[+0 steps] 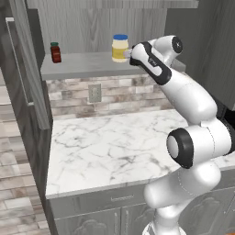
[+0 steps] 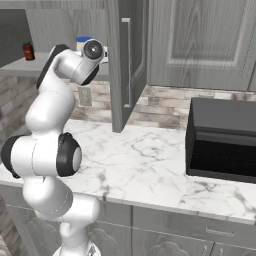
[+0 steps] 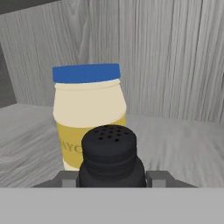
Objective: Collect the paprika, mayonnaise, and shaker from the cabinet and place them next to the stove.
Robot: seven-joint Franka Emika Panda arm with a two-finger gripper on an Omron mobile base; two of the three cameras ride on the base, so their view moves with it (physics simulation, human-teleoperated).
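One shaker (image 3: pixel 109 156), matte black with a domed, perforated top, stands upright on the cabinet (image 1: pixel 92 64) shelf, and the gripper (image 3: pixel 111 178) is closed on it, a finger at each side. Just behind it stands one mayonnaise (image 3: pixel 89 114) jar (stout, pale yellow, flat blue lid). One slim dark-red paprika (image 1: pixel 55 52) stands well apart at the shelf's left end. The shelf is grey wood-grain; the counter (image 1: pixel 110 147) below is veined white marble.

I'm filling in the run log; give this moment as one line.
gripper: shut on shaker | mayonnaise: on cabinet shelf behind shaker | paprika: shelf, left
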